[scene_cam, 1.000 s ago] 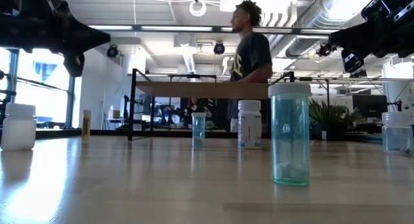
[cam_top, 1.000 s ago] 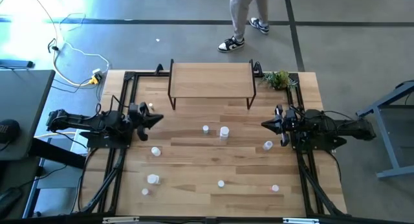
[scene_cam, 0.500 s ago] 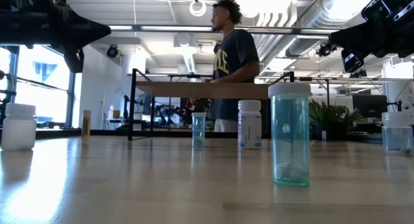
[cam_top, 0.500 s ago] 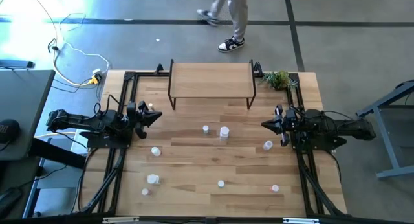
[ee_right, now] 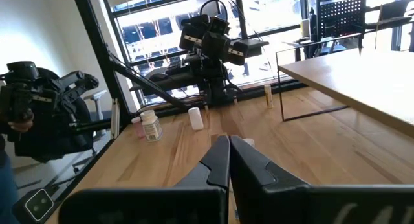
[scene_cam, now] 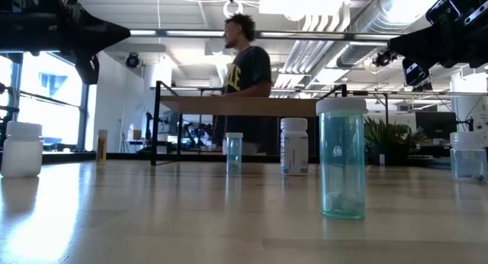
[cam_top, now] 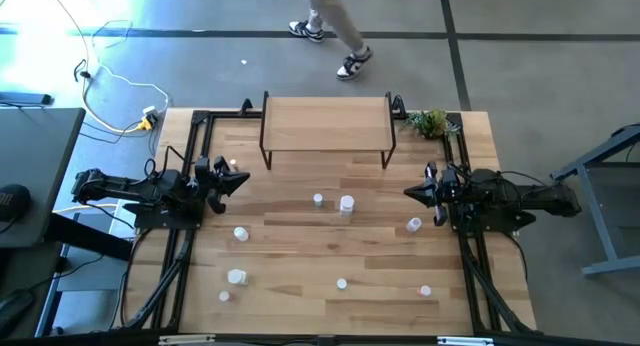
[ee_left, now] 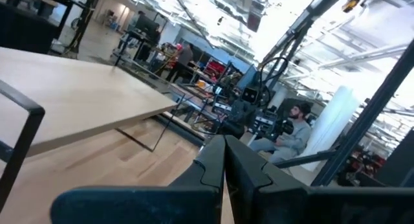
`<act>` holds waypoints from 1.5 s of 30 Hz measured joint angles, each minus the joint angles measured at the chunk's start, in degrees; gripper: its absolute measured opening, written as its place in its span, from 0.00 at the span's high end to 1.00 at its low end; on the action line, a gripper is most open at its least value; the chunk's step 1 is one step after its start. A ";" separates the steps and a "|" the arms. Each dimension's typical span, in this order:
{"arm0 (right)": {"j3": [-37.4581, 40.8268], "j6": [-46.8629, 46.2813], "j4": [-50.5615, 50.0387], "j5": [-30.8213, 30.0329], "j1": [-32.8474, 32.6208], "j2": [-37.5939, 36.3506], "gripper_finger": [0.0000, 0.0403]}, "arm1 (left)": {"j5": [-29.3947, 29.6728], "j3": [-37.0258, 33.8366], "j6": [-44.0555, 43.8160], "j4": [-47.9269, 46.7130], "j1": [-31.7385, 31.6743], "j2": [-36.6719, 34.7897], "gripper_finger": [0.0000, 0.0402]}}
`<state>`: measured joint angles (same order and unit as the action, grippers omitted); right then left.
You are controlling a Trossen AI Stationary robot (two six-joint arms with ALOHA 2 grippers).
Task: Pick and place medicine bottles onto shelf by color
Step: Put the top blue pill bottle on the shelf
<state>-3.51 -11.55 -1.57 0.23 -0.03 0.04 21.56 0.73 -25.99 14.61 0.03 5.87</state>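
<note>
overhead, left tool (cam_top: 243, 178) pressed together, right tool (cam_top: 408, 192) likewise; medicine bottles (cam_top: 346, 203) scattered on table, shelf (cam_top: 325, 124) bare

1. The tabletop (cam_top: 300, 201) lies open between the shelf (cam_top: 325, 123) and the central bottles (cam_top: 346, 203).
2. Scattered bottles dot the near half, well apart but for two close together at the left.
3. A plant (cam_top: 430, 123) crowds the shelf's right end.

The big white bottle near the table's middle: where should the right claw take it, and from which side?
Probably around the body just under the cap, coming in level from the right claw. The white bottle stands upright, the smaller bottle sits on its far side, and the shelf is behind.
</note>
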 joint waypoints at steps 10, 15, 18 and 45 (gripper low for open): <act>0.00 0.00 0.00 0.02 0.00 0.01 1.00 | -0.15 0.00 -1.83 0.26 -0.02 0.00 0.87; -0.02 0.00 0.00 0.00 0.00 0.00 1.00 | 3.37 0.00 -4.42 0.90 0.00 0.00 0.71; -0.01 0.01 -0.01 0.01 0.00 0.01 1.00 | 7.38 0.00 -7.99 2.51 -0.02 0.00 0.64; 0.00 0.00 -0.02 0.02 0.00 0.00 1.00 | 0.90 26.29 15.07 5.69 -0.02 32.57 0.60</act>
<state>-3.51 -11.55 -1.58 0.25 -0.03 0.04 22.46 27.03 -10.92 20.30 0.01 38.44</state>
